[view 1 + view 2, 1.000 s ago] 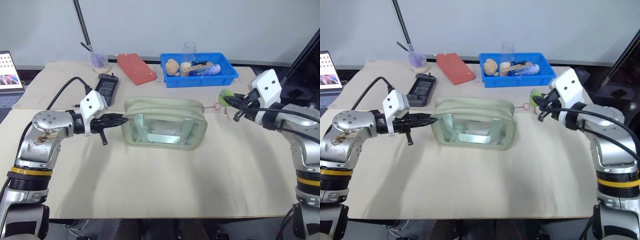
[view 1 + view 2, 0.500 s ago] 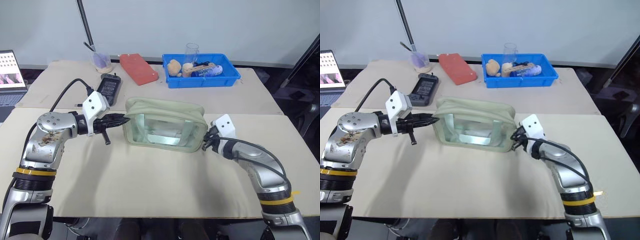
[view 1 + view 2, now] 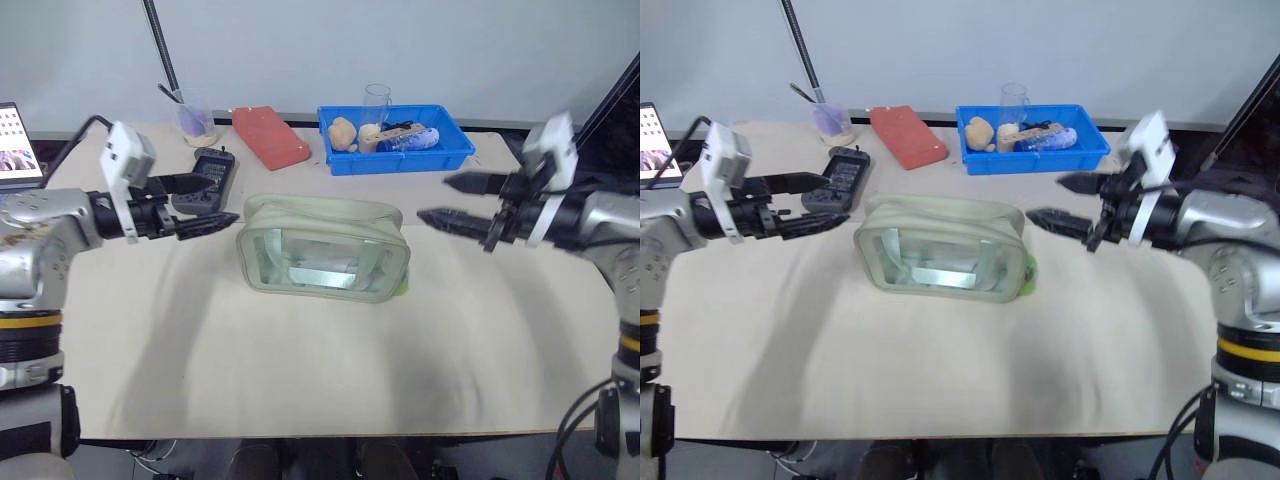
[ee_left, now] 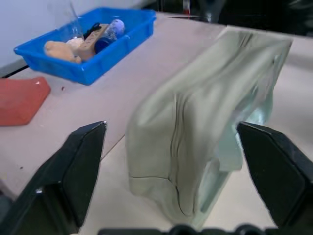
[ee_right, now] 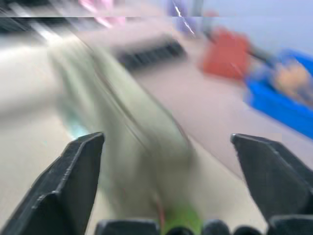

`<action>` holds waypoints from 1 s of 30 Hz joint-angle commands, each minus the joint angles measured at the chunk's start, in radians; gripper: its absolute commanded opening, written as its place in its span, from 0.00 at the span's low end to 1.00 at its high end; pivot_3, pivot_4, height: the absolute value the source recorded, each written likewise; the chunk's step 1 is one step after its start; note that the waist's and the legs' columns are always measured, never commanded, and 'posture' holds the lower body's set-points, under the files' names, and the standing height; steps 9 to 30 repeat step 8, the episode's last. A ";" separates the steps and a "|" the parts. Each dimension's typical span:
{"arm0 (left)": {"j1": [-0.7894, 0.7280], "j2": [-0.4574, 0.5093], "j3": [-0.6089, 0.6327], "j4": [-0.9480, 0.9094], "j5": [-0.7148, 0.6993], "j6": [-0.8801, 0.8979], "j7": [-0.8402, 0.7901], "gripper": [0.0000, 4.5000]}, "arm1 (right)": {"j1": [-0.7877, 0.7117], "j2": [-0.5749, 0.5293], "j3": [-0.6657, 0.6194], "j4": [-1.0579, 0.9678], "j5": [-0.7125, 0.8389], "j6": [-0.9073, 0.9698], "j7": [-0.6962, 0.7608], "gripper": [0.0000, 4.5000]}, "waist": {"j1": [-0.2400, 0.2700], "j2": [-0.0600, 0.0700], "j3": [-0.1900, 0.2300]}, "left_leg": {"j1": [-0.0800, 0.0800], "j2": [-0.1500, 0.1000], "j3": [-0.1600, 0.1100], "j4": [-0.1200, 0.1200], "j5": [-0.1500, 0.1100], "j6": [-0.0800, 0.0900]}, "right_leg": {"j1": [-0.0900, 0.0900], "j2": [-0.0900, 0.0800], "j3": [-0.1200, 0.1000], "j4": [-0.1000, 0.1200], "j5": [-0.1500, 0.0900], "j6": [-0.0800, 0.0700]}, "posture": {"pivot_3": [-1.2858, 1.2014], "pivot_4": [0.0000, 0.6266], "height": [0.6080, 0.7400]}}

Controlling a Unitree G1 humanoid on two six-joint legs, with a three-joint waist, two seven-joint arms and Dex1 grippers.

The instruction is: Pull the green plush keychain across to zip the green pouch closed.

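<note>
The green plush keychain [image 3: 1028, 280] hangs at the green pouch's [image 3: 940, 250] right-hand end, zipper run across the top.

Both pincers stand wide open and empty, off the pouch. From the right gripper [image 3: 1062, 200] the keychain lies toward 7 o'clock, near and lower; the left gripper [image 3: 825, 203] is well apart at the pouch's 9 o'clock. The pouch's long axis runs 9 to 3, so the right arm is nearer. No brand, label or writing is readable.

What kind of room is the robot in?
Probably a lab or test room. A work table holds practice things: a green pouch, a blue tray of small items and a laptop at the edge, against a plain wall.
</note>
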 commanded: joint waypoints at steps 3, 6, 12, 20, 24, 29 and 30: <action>-0.036 0.059 0.043 0.040 -0.014 0.008 -0.031 1.00 | -0.031 -0.033 -0.063 -0.090 0.121 0.084 -0.053 0.99 | 0.010 0.000 0.000 | 0.000 0.000 0.000 0.000 0.000 0.000 | 0.000 -0.001 -0.001 -0.001 -0.002 -0.003 | 0.52 0.24 1.00; -0.039 0.062 0.040 0.043 -0.006 0.002 -0.026 1.00 | 0.013 -0.048 -0.057 -0.101 0.101 0.060 -0.069 0.99 | 0.018 0.000 0.000 | -0.001 -0.001 0.001 0.000 0.000 0.000 | 0.000 -0.002 -0.001 -0.002 -0.002 -0.003 | 0.52 0.24 1.00; -0.035 0.061 0.034 0.043 0.009 -0.039 -0.034 1.00 | 0.034 -0.054 -0.057 -0.103 0.099 0.047 -0.072 0.99 | 0.020 0.000 0.000 | -0.001 -0.002 0.001 0.001 0.000 0.000 | 0.000 -0.003 -0.001 -0.002 -0.002 -0.003 | 0.52 0.24 1.00; -0.035 0.061 0.034 0.043 0.009 -0.039 -0.034 1.00 | 0.034 -0.054 -0.057 -0.103 0.099 0.047 -0.072 0.99 | 0.020 0.000 0.000 | -0.001 -0.002 0.001 0.001 0.000 0.000 | 0.000 -0.003 -0.001 -0.002 -0.002 -0.003 | 0.52 0.24 1.00; -0.035 0.061 0.034 0.043 0.009 -0.039 -0.034 1.00 | 0.034 -0.054 -0.057 -0.103 0.099 0.047 -0.072 0.99 | 0.020 0.000 0.000 | -0.001 -0.002 0.001 0.001 0.000 0.000 | 0.000 -0.003 -0.001 -0.002 -0.002 -0.003 | 0.52 0.24 1.00; -0.035 0.061 0.034 0.043 0.009 -0.039 -0.034 1.00 | 0.034 -0.054 -0.057 -0.103 0.099 0.047 -0.072 0.99 | 0.020 0.000 0.000 | -0.001 -0.002 0.001 0.001 0.000 0.000 | 0.000 -0.003 -0.001 -0.002 -0.002 -0.003 | 0.52 0.24 1.00; -0.035 0.061 0.034 0.043 0.009 -0.039 -0.034 1.00 | 0.034 -0.054 -0.057 -0.103 0.099 0.047 -0.072 0.99 | 0.020 0.000 0.000 | -0.001 -0.002 0.001 0.001 0.000 0.000 | 0.000 -0.003 -0.001 -0.002 -0.002 -0.003 | 0.52 0.24 1.00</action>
